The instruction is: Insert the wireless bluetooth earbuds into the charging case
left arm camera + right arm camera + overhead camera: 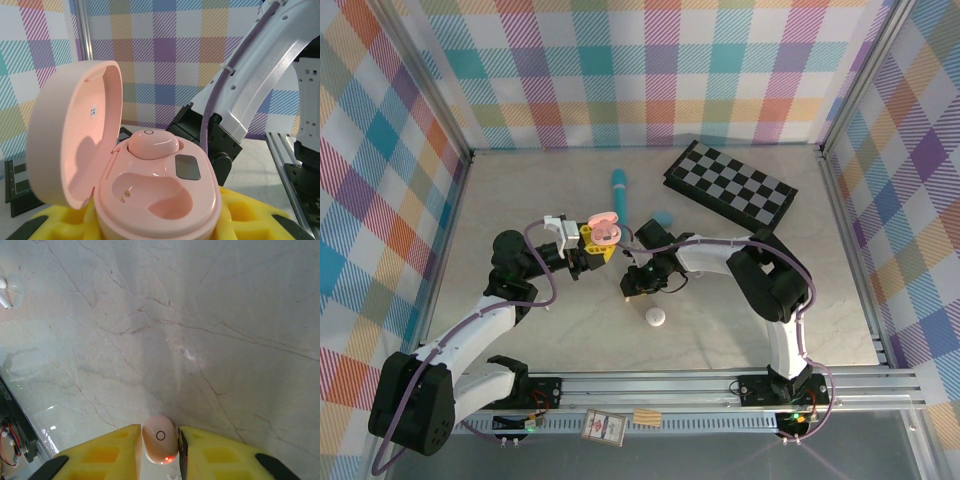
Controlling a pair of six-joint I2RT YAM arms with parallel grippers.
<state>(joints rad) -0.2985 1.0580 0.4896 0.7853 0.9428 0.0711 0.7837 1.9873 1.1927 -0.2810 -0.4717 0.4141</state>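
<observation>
so the right pincer (636, 286) is clamped on a pink earbud (160, 437) mid-worktop. The open charging case (200, 205), gripped by the left pincer (592, 240), sits just left of it toward the far edge, empty socket (150, 192) facing up. Looks like a short hop.

Pink earbud (160, 439) between yellow fingers (107, 452), seemingly gripped; marble table (200, 315) below.

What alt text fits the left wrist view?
An open pink charging case sits gripped between yellow fingers, its lid swung up to the left. One pink earbud is seated in the far socket; the near socket is empty. A white robot arm and plaid wall stand behind.
</observation>
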